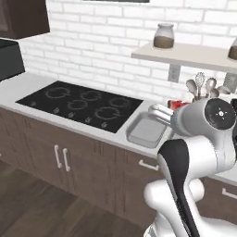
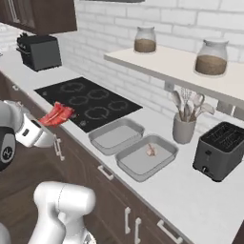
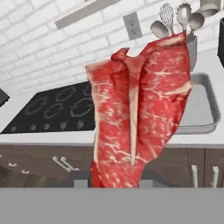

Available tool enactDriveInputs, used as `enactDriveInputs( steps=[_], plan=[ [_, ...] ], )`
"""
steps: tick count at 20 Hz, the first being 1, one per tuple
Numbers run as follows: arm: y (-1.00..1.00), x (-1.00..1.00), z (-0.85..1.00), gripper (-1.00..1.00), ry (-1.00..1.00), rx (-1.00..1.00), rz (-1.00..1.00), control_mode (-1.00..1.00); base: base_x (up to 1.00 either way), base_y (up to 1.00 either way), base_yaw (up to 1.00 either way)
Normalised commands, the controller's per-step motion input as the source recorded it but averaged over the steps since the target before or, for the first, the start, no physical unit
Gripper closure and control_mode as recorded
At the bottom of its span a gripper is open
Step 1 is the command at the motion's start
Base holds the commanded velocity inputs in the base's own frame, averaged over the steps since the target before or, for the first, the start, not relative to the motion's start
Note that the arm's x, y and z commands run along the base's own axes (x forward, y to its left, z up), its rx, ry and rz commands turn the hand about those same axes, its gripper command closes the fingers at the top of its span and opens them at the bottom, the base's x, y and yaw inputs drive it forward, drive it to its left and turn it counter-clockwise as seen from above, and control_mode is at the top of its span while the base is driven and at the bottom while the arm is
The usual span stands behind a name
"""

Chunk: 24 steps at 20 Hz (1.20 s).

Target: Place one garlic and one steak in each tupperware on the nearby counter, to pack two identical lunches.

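The marbled red steak (image 3: 138, 116) hides the gripper's fingertips in the hand view, and the white arm covers the nearer grey rectangular tupperware tray (image 1: 147, 131) in part.

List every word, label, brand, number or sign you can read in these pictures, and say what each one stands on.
None: no readable text in any view.
The two jars on the shelf carry no labels.
The black toaster shows no brand.
The hob has small pale control marks along its front edge, too small to read as symbols.
A small pale mark sits on the arm's dark joint cap, too blurred to read.
The steak and the tupperware bear nothing.
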Motion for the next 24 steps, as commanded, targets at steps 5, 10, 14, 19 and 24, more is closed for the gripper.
enactDriveInputs(
  steps=[5, 10, 14, 19, 24],
  plan=[
    [0.0, 0.0, 0.0, 1.0, 0.0, 0.0, 0.0, 1.0, 0.25, 0.18, -0.56],
    [0.0, 0.0, 0.0, 1.0, 0.0, 0.0, 0.0, 1.0, 0.23, 0.43, -0.79],
    [0.0, 0.0, 0.0, 1.0, 0.0, 0.0, 0.0, 1.0, 0.54, 0.75, -0.73],
    [0.0, 0.0, 0.0, 1.0, 0.0, 0.0, 0.0, 1.0, 0.33, 0.62, -0.65],
    [-0.31, 0.05, -0.2, 1.0, -0.06, 0.0, -0.14, -1.0, 0.02, -0.05, -0.18]
  ],
)
